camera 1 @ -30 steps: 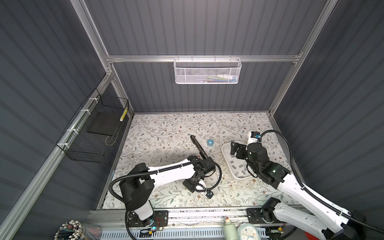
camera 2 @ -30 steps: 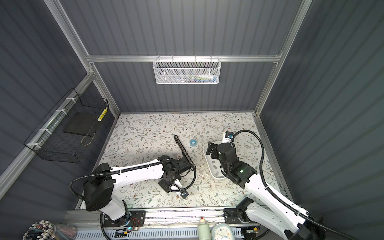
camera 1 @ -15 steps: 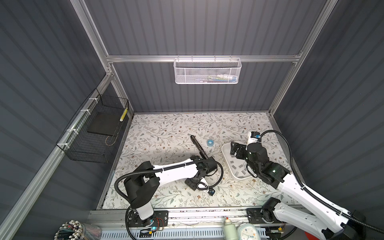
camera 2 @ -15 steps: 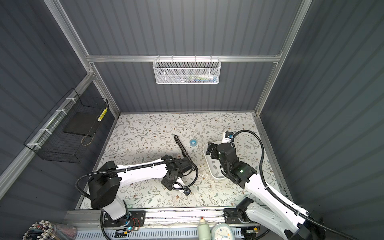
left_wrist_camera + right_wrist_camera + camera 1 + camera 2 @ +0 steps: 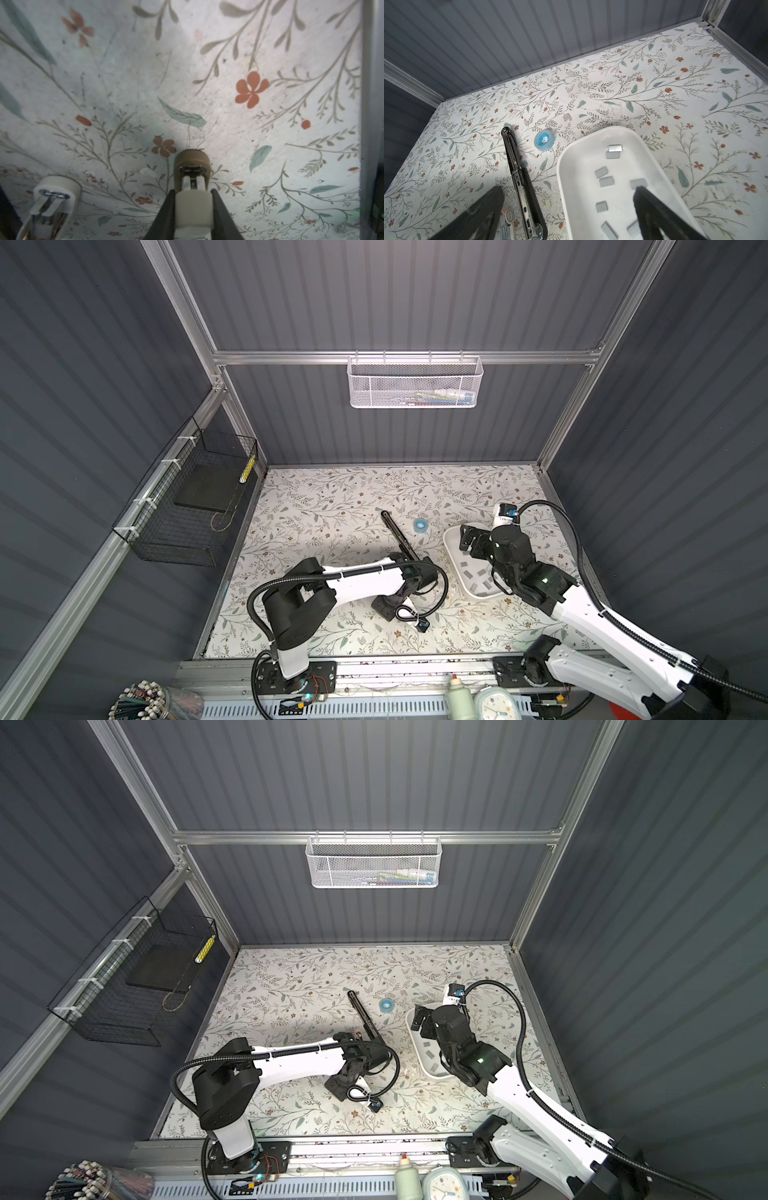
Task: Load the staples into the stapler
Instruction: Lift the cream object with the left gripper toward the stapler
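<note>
Right wrist view: right gripper [image 5: 568, 190] wide open above tray [image 5: 564, 154] of staples [image 5: 601, 172]; stapler [image 5: 519, 172] lies open beside it. Pale block [image 5: 193, 207] between left gripper's closing fingers.

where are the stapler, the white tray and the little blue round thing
stapler [image 5: 519, 180]: right wrist view, mid-length on its metal rail
white tray [image 5: 577, 187]: right wrist view, bare patch of its floor
blue round thing [image 5: 543, 140]: right wrist view, its centre
</note>
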{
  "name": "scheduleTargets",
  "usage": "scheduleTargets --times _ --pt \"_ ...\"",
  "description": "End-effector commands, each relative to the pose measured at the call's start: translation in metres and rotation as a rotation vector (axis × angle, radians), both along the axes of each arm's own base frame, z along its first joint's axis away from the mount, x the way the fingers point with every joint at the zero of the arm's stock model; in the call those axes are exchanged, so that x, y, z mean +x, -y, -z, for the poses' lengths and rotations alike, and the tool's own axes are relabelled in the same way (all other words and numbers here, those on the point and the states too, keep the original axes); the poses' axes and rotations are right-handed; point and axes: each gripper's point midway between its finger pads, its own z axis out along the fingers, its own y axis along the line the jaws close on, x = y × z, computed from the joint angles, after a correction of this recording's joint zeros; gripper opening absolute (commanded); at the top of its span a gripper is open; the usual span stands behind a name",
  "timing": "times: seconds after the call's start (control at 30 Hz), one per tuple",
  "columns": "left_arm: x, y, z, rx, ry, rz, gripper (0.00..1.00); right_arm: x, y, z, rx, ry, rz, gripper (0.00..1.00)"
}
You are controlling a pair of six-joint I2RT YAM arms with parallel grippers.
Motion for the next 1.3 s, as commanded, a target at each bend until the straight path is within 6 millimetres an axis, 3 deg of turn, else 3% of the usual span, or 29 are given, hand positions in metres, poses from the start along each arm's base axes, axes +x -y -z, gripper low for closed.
scheduleTargets --times 0.0,0.07,0.33,0.43,0.53,0.67,0.77,0.83,0.9,1.1,1.2,1.27 --pt "-0.003 0.012 -0.022 -0.072 -0.003 -0.013 0.08 0.002 0.003 -0.013 0.014 0.021 0.020 0.99" --pt "0.001 0.020 -0.039 -0.141 0.034 -0.030 0.00 0.003 0.004 -0.015 0.011 0.019 0.016 0.99" --pt "0.008 0.029 -0.113 -0.435 0.184 -0.051 0.00 0.003 0.007 -0.010 0.013 0.006 0.032 0.99" --pt "0.006 0.039 -0.149 -0.592 0.212 -0.062 0.00 0.002 -0.001 -0.009 0.023 0.016 -0.014 0.99" --pt "0.014 0.059 -0.195 -0.811 0.272 -0.144 0.00 0.003 0.000 -0.008 0.028 0.014 -0.008 0.99" --pt "0.032 0.078 -0.263 -1.133 0.316 -0.390 0.00 0.003 0.005 -0.007 0.018 0.014 0.015 0.99" --pt "0.034 0.078 -0.285 -1.339 0.288 -0.536 0.00 0.002 0.003 -0.009 0.016 0.022 -0.003 0.99" --pt "0.038 0.069 -0.287 -1.467 0.293 -0.636 0.00 0.003 -0.001 -0.011 0.015 0.034 -0.025 0.99" --pt "0.040 0.061 -0.276 -1.540 0.296 -0.683 0.00 0.004 -0.002 -0.011 0.006 0.037 -0.034 0.99" --pt "0.053 0.043 -0.212 -1.424 0.298 -0.805 0.00 0.009 -0.018 -0.006 -0.026 -0.012 -0.097 0.95" --pt "0.069 0.025 -0.191 -1.448 0.268 -0.872 0.00 0.011 -0.034 -0.002 -0.020 -0.038 -0.167 0.90" --pt "0.080 0.017 -0.194 -1.486 0.219 -0.934 0.00 0.010 -0.045 -0.001 -0.015 -0.041 -0.211 0.89"
